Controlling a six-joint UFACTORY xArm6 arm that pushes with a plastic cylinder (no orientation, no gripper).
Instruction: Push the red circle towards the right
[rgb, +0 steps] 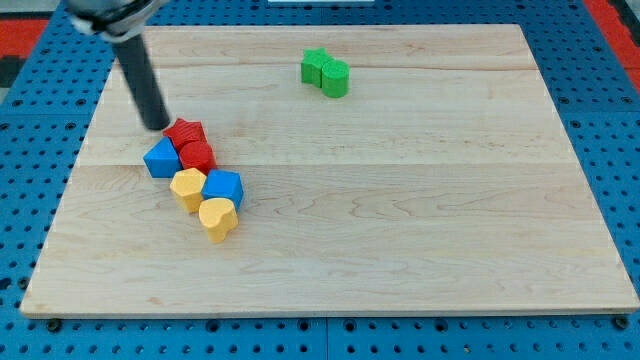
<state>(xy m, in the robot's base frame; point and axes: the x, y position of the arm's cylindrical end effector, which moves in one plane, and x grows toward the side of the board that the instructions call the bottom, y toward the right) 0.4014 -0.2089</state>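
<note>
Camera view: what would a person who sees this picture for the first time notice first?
First comes the tight cluster at the view's left: a red star, a red circle, a blue block, a yellow block, a blue cube and a yellow heart. My tip stands just left of the red star. Two green blocks sit alone near the top.

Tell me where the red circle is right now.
The red circle sits in the cluster at the view's left, just below the red star, with the blue block on its left.
</note>
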